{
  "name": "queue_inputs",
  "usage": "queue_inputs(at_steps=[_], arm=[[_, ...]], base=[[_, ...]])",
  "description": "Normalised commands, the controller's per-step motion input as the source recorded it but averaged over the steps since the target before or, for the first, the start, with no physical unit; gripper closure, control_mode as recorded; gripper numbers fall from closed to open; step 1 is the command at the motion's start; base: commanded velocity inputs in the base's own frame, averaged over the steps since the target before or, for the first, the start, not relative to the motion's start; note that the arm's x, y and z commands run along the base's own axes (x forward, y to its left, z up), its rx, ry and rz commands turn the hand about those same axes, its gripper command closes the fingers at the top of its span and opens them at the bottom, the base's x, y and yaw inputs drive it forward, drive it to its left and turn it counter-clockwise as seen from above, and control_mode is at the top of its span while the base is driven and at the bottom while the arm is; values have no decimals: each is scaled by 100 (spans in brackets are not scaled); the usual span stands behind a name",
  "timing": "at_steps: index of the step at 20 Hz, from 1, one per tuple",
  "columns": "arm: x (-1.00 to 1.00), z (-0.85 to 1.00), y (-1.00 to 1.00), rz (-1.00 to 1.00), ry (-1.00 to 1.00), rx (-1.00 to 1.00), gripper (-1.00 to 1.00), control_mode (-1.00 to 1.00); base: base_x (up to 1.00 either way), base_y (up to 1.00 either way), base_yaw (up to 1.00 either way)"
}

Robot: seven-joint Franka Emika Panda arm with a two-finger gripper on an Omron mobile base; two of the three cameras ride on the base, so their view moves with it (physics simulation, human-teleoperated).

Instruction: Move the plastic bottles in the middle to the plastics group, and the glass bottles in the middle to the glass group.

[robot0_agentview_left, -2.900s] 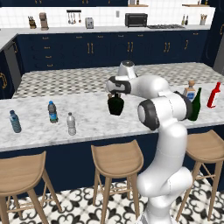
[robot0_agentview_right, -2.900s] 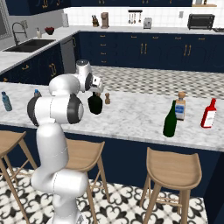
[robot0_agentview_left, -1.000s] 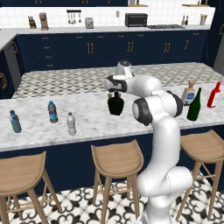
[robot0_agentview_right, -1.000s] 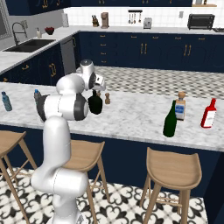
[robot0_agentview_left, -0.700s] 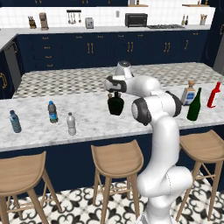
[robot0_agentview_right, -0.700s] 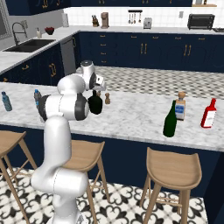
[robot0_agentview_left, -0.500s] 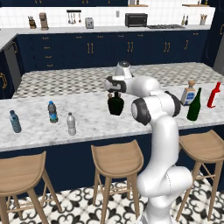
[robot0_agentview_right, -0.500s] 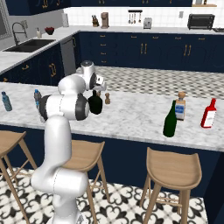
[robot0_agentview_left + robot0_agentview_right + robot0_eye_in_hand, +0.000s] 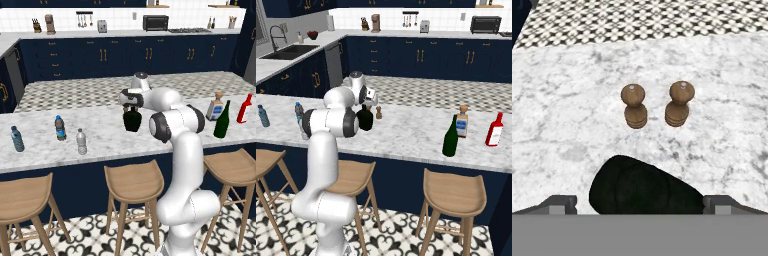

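The robot's hand [image 9: 640, 202] is hovering with its fingers spread wide, straddling the squat round black glass bottle [image 9: 643, 187] standing mid-desk, gripping nothing. Closing squarely on the neck, then lifting straight up, looks the safest way to avoid tipping it or clipping the 2 small brown wooden shakers [image 9: 634, 105] just beyond. On the white marble desk [image 9: 100, 130] are standing 3 small clear plastic water bottles [image 9: 81, 141] at the left, and at the right 1 tall dark green wine bottle [image 9: 221, 120], 1 squarish clear bottle [image 9: 216, 106] and 1 slim red bottle [image 9: 244, 108].
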Motion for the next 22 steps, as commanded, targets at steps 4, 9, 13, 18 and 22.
queue_inputs(at_steps=[4, 9, 13, 18, 22], arm=[[0, 0, 0, 0, 0, 0, -100, -100], [2, 0, 0, 0, 0, 0, -100, -100], [15, 0, 0, 0, 0, 0, -100, -100], [7, 0, 0, 0, 0, 0, -100, -100], [0, 0, 0, 0, 0, 0, -100, -100]], base=[[0, 0, 0], [0, 0, 0], [0, 0, 0], [0, 0, 0], [0, 0, 0]])
